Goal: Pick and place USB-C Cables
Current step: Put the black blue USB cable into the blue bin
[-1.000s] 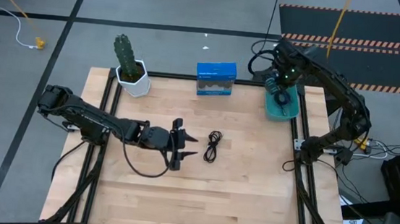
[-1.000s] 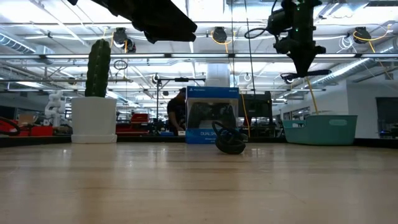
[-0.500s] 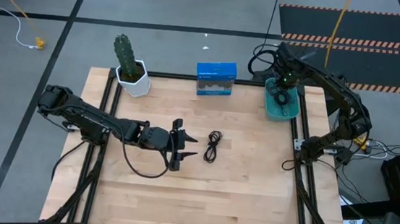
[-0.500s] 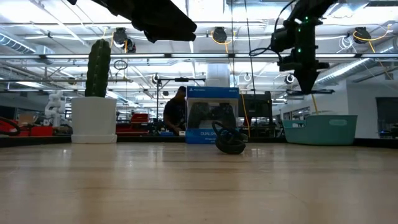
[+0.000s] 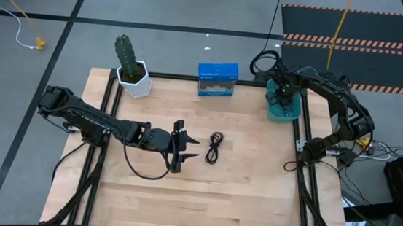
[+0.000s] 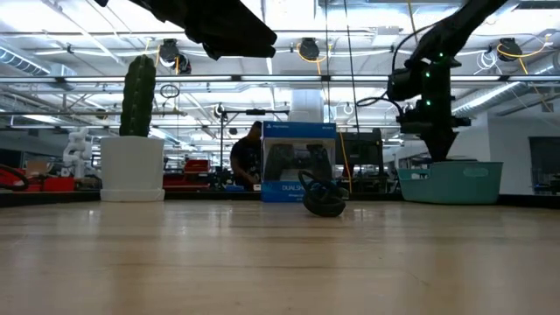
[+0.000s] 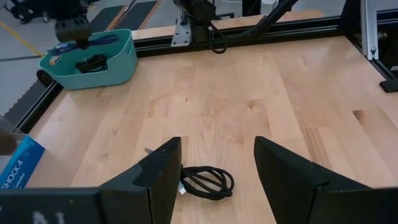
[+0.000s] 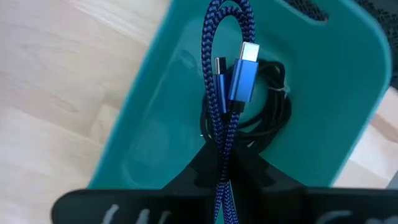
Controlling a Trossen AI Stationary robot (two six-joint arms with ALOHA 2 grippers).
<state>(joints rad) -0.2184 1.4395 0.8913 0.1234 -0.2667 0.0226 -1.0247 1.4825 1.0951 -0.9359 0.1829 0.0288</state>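
Observation:
My right gripper (image 5: 283, 94) is lowered into the teal bin (image 5: 285, 113) at the table's far right corner, shut on the blue-purple USB-C cable (image 8: 214, 93). A black cable bundle (image 8: 273, 109) lies on the bin's floor beneath it. Another black USB-C cable (image 5: 214, 147) lies flat on the wood near the table's middle. My left gripper (image 5: 187, 147) hovers just left of it, open; in the left wrist view the cable (image 7: 208, 182) shows between and below the two fingers. My right gripper pinches the blue-purple cable between its two fingers at the gathered strands (image 8: 222, 158), coming from above and pointing down. The looped end and blue connector (image 8: 244, 78) hang past the fingertips inside the bin, above the black bundle.
A cactus in a white pot (image 5: 129, 66) and a blue box (image 5: 217, 79) stand along the far edge. Black frame rails (image 5: 303, 166) border the table. A person (image 6: 245, 157) shows in the room beyond. Bare wood (image 5: 201, 201) spans the near half.
My right gripper has moved down from above the teal bin into it, carrying the blue-purple cable along and staying shut on it. The left arm and the black cable on the table have kept still.

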